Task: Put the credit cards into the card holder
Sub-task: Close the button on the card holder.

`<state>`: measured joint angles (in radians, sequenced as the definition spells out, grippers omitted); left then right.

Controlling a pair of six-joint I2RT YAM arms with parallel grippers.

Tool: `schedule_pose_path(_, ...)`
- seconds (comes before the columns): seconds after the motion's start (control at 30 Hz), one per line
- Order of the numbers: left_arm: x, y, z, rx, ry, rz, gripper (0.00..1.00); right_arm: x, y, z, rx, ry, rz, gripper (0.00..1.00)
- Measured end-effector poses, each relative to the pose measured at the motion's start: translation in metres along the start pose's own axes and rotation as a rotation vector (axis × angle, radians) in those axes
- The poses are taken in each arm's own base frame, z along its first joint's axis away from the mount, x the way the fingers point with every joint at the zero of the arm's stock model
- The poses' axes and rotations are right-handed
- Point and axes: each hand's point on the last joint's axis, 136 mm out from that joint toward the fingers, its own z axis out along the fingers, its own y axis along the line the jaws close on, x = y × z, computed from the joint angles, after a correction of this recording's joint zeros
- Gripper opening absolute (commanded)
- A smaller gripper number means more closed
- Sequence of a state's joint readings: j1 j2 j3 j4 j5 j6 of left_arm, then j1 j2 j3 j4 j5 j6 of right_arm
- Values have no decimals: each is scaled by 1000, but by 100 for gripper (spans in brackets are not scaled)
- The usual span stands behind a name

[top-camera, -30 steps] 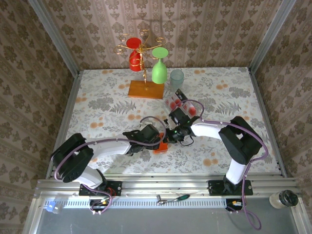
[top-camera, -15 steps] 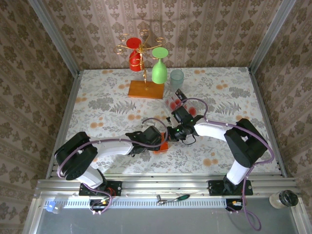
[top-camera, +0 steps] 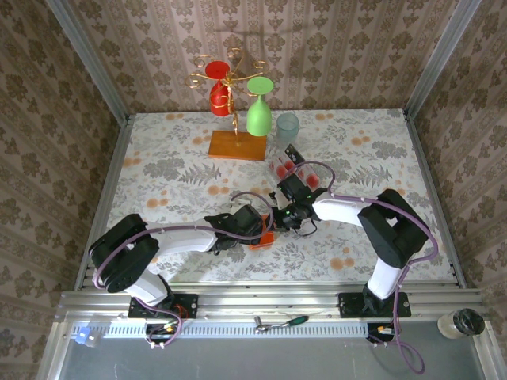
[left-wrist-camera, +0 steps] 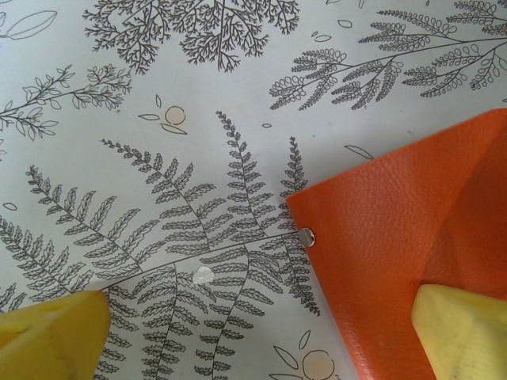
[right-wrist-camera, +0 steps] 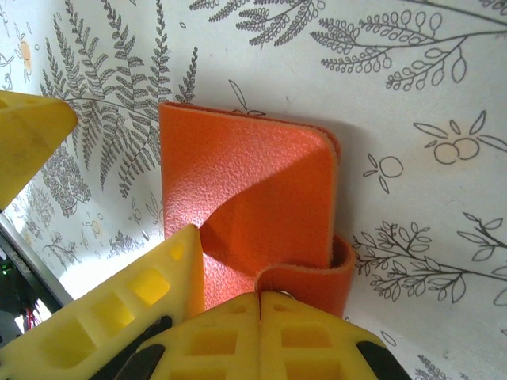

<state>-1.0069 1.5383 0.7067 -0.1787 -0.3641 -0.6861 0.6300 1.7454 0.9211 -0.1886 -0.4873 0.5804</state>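
1. Nearest the arm bases, the left pincer (left-wrist-camera: 253,332) is spread as wide as it goes and holds nothing. One fingertip hangs over the orange leather card holder (right-wrist-camera: 245,182), the other over bare fern-print table (top-camera: 158,158).
2. The card holder lies flat mid-table between the two wrists. The right pincer (right-wrist-camera: 260,313) is fully closed on its snap strap (right-wrist-camera: 305,279).
3. Risk: with nothing clamping the holder's body, a tug on the strap would likely drag or lift the whole wallet rather than open it.
4. Just beyond, the credit cards (top-camera: 287,168) lie by the right forearm, none inside yet. Lying flat, they may skid away under a fingertip.
5. Farthest back stand a pale tumbler (top-camera: 287,127) and the glass rack (top-camera: 236,146). A long reach could knock them.
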Motion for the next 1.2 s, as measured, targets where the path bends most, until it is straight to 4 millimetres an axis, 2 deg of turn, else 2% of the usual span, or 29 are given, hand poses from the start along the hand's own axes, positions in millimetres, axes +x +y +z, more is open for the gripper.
schedule_pose_path(0.93, 0, -2, 0, -1, -7, -5, 100, -4, -9, 2, -105, 54, 112, 0)
schedule_pose_path(1.0, 0, -2, 0, -1, -6, -7, 100, -4, -9, 1, -109, 50, 118, 5)
schedule_pose_path(1.07, 0, -2, 0, -1, -6, -7, 100, -4, -8, -1, -112, 43, 121, 18)
schedule_pose_path(1.2, 0, -2, 0, -1, -7, -7, 100, -4, -8, -15, -95, 11, 142, 32)
